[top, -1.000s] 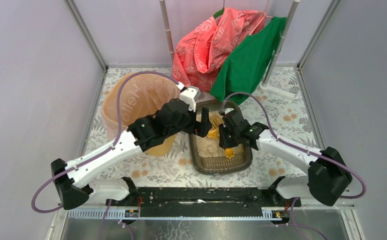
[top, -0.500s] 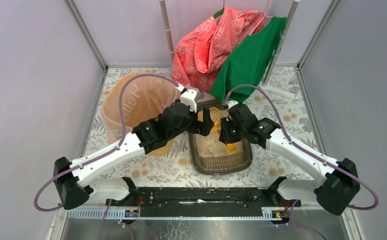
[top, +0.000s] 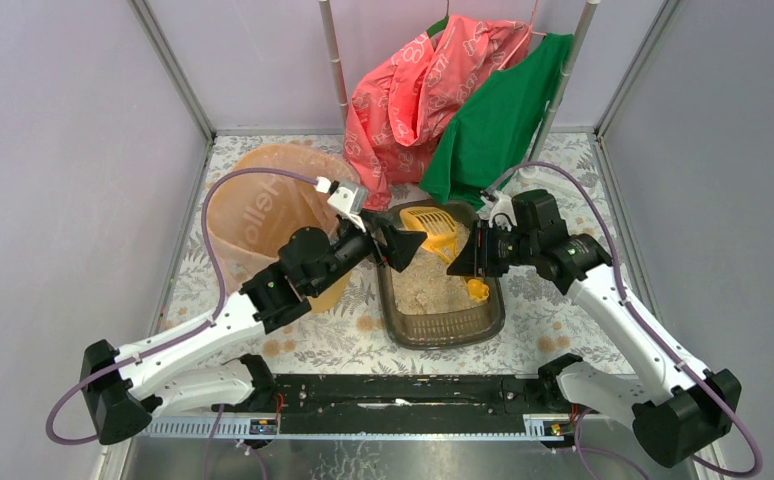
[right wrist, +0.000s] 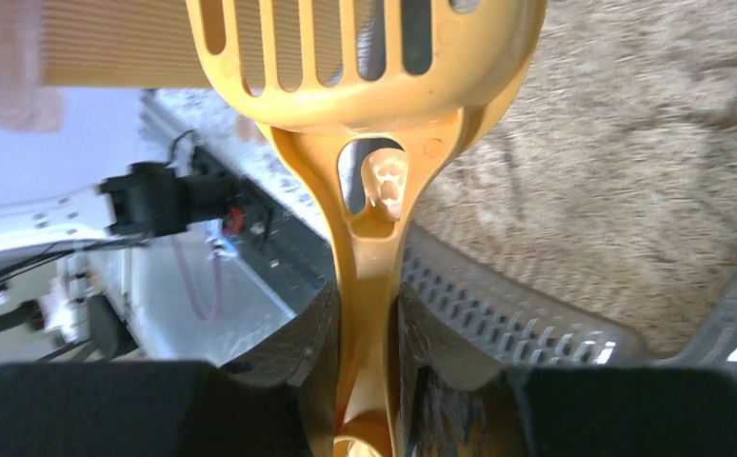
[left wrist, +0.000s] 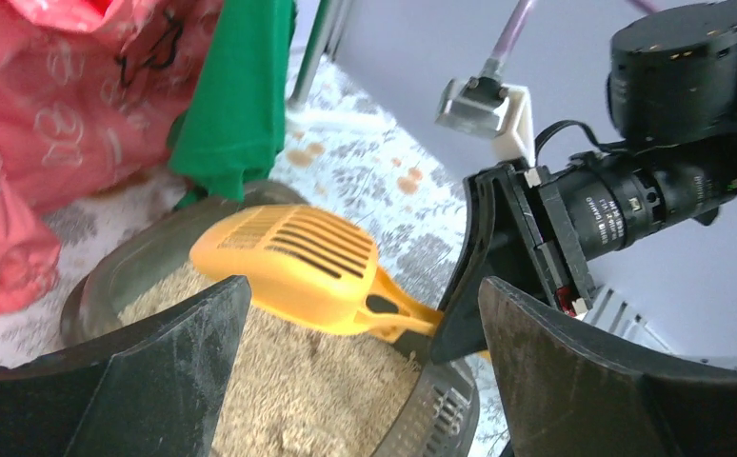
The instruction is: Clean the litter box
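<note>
top view, litter box (top: pixel 443 338): mid-table, just right of the peach bin (top: pixel 263 210)
top view, left gripper (top: pixel 400 246): wide open, empty, over the box's left rim
top view, right gripper (top: pixel 475 266): clamped on the yellow scoop (top: pixel 429 228) handle; scoop head at the box's far end
left wrist view: jaws spread, nothing between them; scoop head over the granules (left wrist: pixel 279 400)
right wrist view: fingers (right wrist: pixel 293 371) pinch the handle tight, granules beyond

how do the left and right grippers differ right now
The left gripper stands wide open and empty; the right gripper is shut on the handle of the yellow litter scoop. The left gripper is by the left rim of the litter box, the right gripper by its right rim. Both have black fingers.
</note>
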